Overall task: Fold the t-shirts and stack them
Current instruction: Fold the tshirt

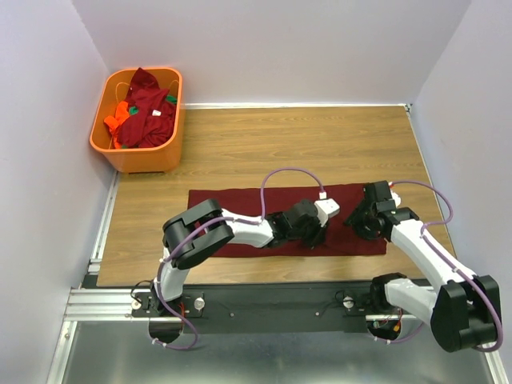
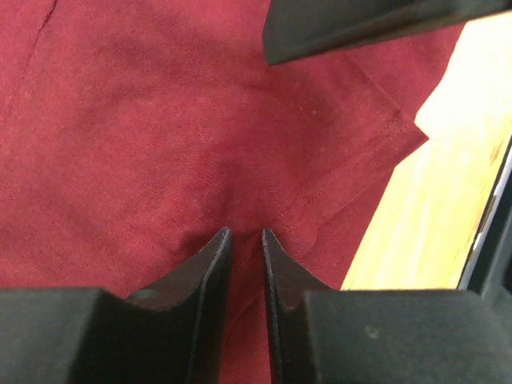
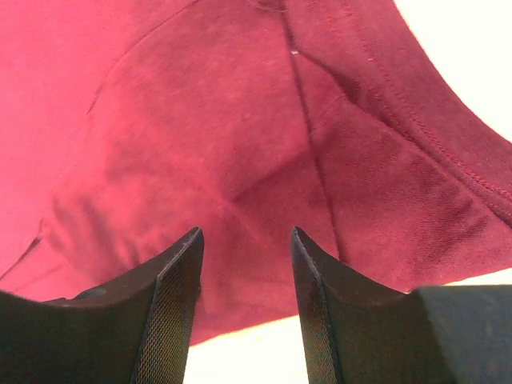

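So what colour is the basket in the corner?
The basket is orange; the top view shows it best.

No legible text, brand, number or sign was found in any view. One small white tag [image 1: 158, 113] sat on a maroon shirt [image 1: 148, 122] in the basket [image 1: 141, 158]. Its print was too small to read.

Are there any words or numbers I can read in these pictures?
None can be read.
The white tag on a shirt in the orange basket: too small to read.
The maroon t-shirt on the table: no print or label showing in any view.
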Robot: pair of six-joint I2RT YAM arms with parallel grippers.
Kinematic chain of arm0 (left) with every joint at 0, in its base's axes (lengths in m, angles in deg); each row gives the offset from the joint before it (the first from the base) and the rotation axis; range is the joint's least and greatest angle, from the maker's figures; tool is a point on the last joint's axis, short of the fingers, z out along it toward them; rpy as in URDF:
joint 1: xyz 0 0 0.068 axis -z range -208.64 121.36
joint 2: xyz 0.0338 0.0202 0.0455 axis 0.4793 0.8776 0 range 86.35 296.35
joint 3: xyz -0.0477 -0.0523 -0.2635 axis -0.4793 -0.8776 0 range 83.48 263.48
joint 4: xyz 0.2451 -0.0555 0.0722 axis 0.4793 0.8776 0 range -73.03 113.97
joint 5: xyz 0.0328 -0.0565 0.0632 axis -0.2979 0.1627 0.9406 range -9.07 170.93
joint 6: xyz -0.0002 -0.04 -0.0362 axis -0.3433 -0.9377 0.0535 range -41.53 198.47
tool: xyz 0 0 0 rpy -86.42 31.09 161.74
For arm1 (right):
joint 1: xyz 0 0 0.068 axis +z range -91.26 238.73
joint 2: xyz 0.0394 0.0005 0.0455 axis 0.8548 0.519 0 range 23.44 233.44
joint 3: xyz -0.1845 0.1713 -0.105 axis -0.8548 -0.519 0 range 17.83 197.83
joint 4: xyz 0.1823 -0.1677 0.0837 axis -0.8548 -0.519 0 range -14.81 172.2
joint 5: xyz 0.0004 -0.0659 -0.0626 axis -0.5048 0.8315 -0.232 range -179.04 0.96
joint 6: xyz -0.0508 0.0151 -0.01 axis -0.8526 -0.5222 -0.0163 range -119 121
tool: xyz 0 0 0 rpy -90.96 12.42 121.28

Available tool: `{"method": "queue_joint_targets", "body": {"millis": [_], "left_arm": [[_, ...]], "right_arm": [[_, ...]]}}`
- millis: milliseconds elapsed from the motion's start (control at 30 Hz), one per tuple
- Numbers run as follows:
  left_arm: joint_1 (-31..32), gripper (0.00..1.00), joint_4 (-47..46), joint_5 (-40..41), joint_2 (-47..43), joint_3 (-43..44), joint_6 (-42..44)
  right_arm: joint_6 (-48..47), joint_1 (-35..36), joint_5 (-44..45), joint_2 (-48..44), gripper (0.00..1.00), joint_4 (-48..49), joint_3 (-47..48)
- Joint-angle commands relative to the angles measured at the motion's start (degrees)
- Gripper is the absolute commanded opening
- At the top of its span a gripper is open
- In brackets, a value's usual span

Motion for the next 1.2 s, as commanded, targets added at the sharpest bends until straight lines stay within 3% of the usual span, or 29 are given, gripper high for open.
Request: {"method": "queue_joint_targets", "body": {"millis": [0,167,300,467,567,733,900,1000,1167], "left_arm": [[0.0,0.3,1.5,-1.9,3.1,2.3,-1.9],[0.0,0.32,0.9,-2.6,3.4,2.6,-2.2],[-0.5,0.41,-0.6,-3.0,-2.4,0.1,-2.2],[-3.8,0.42,-0.3,-1.8,-10.1,-2.7,-4.6],[-8.9,0.4,2.2,1.6,-14.2,-4.3,-9.2],[-14.3,0.29,11.7,14.4,-14.9,-1.4,-13.5],[-14.9,0.26,18.4,21.8,-13.4,0.0,-16.6],[-14.9,0.25,18.6,22.4,-14.2,-2.3,-17.4],[-14.8,0.24,18.1,21.4,-16.3,-5.6,-18.8]], "right_arm": [[1.5,-0.1,6.3,2.4,0.55,1.5,-0.4],[1.5,-0.2,8.7,5.8,0.59,1.9,0.4],[1.3,-0.5,12.4,7.7,0.69,2.2,1.5],[-0.6,-2.3,13.0,11.8,0.69,2.7,4.0],[-1.7,-4.5,12.8,14.4,0.71,3.8,5.0],[-5.3,-9.7,9.6,20.0,0.71,8.0,7.6],[-6.7,-10.4,7.4,33.0,0.71,9.1,17.6],[-7.8,-10.4,6.0,38.9,0.71,9.5,22.8],[-13.2,-10.4,0.6,54.7,0.71,9.2,40.8]]}}
